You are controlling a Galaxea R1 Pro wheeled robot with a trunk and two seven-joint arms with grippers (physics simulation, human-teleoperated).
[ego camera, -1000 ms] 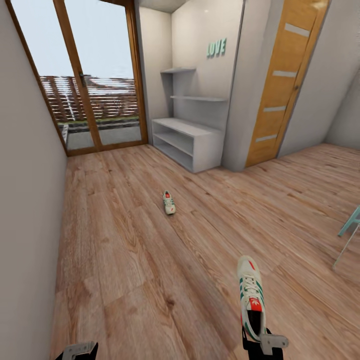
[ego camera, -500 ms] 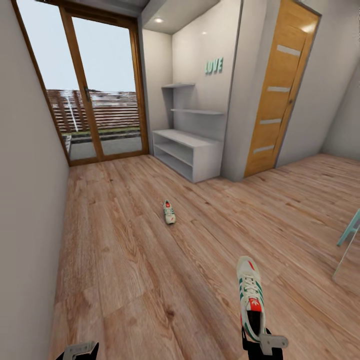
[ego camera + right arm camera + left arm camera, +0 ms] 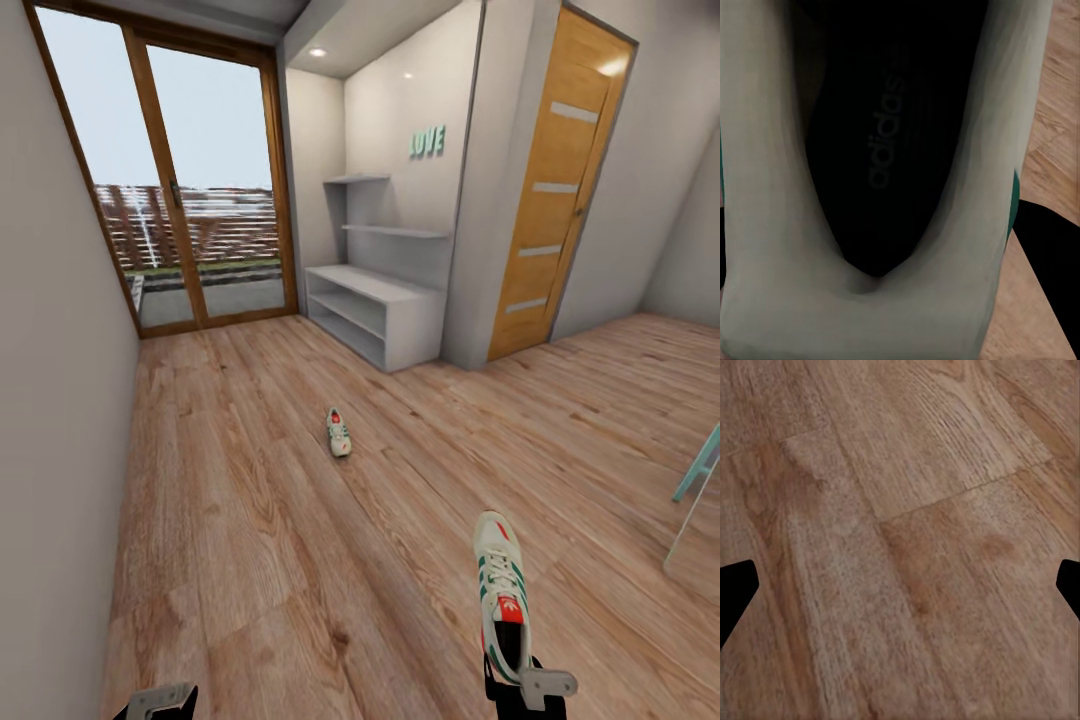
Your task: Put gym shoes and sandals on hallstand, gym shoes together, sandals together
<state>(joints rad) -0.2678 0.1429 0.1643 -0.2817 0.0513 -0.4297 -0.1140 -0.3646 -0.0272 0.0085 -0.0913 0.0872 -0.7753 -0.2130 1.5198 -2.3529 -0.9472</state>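
Observation:
My right gripper (image 3: 520, 688) is shut on the heel of a cream-white gym shoe (image 3: 502, 590) with green stripes, held low at the near right with its toe pointing away. The right wrist view looks into that shoe's black inside (image 3: 885, 150). The second gym shoe (image 3: 339, 432) lies alone on the wood-plank floor (image 3: 250, 520), midway toward the hallstand (image 3: 375, 300). That white-grey rack stands in the far alcove with stepped shelves above it. My left gripper (image 3: 158, 702) is open, hanging over bare planks (image 3: 900, 510). The sandals are out of view.
A glass door (image 3: 190, 200) with a wood frame closes the far end. An orange wooden door (image 3: 550, 190) is right of the alcove. A grey wall (image 3: 50, 450) runs along the left. Teal chair legs (image 3: 700, 470) stand at the right edge.
The head camera has tilted up a little, so the whole picture sits lower. The shoes and both grippers keep their places.

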